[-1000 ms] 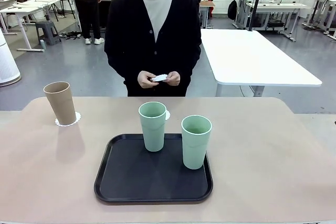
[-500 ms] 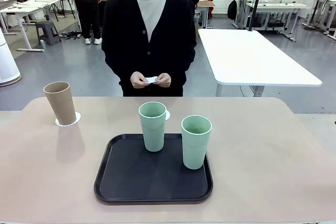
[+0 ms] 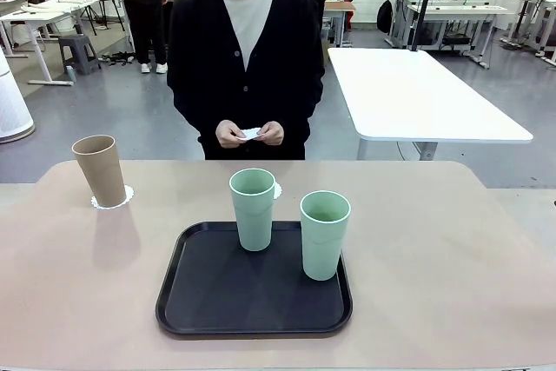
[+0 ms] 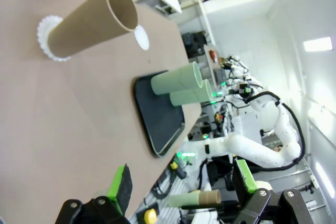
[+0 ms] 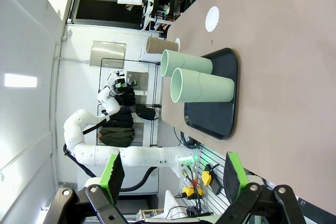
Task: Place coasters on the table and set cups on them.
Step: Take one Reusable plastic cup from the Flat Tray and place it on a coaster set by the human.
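Our left gripper (image 4: 181, 174) and right gripper (image 5: 174, 163) gape wide and empty, and we could tip the nearer mint cup (image 3: 324, 234) by grabbing it off-centre.

The table (image 3: 452, 241) looks matt and smooth; the cups (image 3: 253, 215) are matt too (plastic, by the look). The black tray (image 3: 217, 293) has a faint sheen, and the coasters (image 3: 128, 195) look like thin paper.

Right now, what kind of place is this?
Probably a robot lab or workshop: the white left arm, the right gripper with green pads, and white worktables on a bare grey floor.
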### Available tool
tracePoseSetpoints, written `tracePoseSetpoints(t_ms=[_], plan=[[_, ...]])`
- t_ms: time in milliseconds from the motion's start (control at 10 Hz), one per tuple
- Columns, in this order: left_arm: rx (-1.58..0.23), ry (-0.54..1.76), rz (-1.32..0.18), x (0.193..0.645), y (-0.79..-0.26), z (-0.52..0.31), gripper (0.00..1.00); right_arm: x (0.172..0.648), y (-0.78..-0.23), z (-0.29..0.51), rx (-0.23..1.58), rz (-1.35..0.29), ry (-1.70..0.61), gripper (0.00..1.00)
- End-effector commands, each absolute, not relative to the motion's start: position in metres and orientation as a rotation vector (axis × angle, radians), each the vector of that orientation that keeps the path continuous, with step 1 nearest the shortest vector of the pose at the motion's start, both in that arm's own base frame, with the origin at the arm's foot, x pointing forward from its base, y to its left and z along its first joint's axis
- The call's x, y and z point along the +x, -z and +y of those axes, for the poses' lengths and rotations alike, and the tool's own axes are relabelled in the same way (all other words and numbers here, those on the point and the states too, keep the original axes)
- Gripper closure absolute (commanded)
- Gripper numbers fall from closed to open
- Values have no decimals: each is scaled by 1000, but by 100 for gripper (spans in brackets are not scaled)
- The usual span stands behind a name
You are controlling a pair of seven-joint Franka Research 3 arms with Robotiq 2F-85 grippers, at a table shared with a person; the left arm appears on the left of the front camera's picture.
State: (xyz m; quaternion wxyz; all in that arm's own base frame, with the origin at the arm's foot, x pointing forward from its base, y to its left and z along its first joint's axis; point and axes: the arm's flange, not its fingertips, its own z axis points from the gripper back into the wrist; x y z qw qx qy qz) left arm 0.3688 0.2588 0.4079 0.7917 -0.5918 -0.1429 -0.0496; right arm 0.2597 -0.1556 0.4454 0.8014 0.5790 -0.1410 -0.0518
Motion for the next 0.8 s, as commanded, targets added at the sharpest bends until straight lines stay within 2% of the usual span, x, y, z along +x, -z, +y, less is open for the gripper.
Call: tracePoseSetpoints(t_ms=[0, 300, 700], plan=[[-1142, 247, -363, 366, -448, 234, 0, 262, -447, -156, 1266, -326, 98, 0], [-839, 459, -413, 370, -530, 149, 0, 262, -447, -156, 1266, -326, 98, 0], [-550, 676, -401, 394, -538, 23, 0, 262, -447, -156, 1266, -326, 98, 0]])
